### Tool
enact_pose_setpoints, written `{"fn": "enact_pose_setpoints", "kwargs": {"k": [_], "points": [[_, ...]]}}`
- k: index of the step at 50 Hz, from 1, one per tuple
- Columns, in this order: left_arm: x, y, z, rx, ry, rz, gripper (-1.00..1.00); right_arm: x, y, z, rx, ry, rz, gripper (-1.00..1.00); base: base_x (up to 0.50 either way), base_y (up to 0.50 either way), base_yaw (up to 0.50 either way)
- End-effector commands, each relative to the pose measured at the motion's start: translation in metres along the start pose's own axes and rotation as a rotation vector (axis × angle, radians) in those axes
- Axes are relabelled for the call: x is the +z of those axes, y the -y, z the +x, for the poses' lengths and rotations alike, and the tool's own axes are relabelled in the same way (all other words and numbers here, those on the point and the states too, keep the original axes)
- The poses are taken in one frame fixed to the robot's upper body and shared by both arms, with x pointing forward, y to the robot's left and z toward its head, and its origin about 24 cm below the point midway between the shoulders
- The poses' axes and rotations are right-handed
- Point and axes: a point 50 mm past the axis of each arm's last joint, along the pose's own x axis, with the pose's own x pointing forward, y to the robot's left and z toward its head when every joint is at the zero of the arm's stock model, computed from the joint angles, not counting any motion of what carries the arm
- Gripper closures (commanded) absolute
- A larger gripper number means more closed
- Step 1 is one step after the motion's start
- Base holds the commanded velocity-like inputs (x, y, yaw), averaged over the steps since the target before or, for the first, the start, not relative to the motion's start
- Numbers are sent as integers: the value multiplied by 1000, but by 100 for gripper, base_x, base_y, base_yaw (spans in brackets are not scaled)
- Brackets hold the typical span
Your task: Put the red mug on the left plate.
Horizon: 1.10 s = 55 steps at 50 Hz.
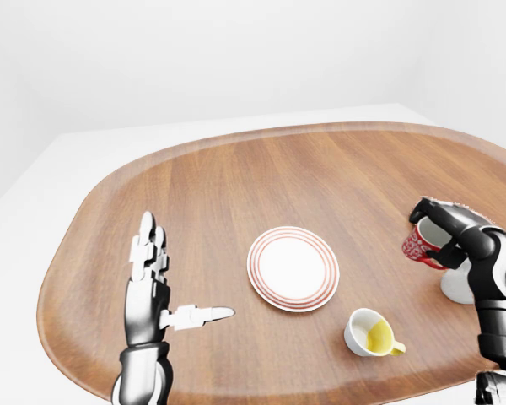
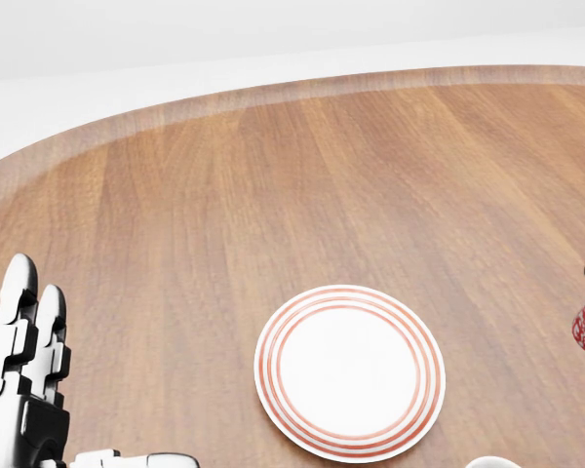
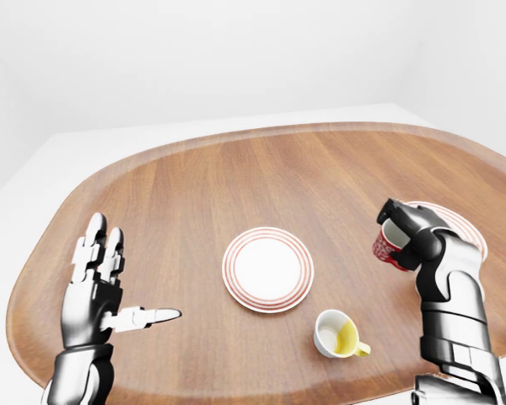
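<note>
The robot's right hand (image 3: 409,236) has its fingers curled tight round the small red patterned mug (image 3: 388,247), holding it up above the big oval wooden table (image 1: 236,181), off to the right of the white plate with red rings (image 1: 293,267); the mug leans a bit. The left hand (image 1: 156,291) is spread wide, holding nothing. The mug could slip and fall, because it is tilted — or bump the white cup with yellow inside (image 1: 370,332) near the plate. Another ringed plate (image 3: 455,221) peeks out behind the right hand; the room is plain white all round.
</note>
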Motion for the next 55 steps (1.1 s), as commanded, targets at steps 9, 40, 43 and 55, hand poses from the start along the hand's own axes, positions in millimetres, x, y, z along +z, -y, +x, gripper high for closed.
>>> {"fn": "enact_pose_setpoints", "kwargs": {"k": [9,40,43,55], "points": [[0,-3,0,4,-3,-8,-100,203,97,-14,-379,460,-75,100,0,0,0],[-4,-5,0,-3,-16,-29,-100,334,-81,-13,-114,727,-121,100,0,0,0],[-3,-6,0,-1,-14,-31,-100,325,-99,-8,-96,699,-142,100,0,0,0],[-3,-8,1,3,-10,-38,-100,291,-159,-1,-10,583,-220,100,0,0,0]]}}
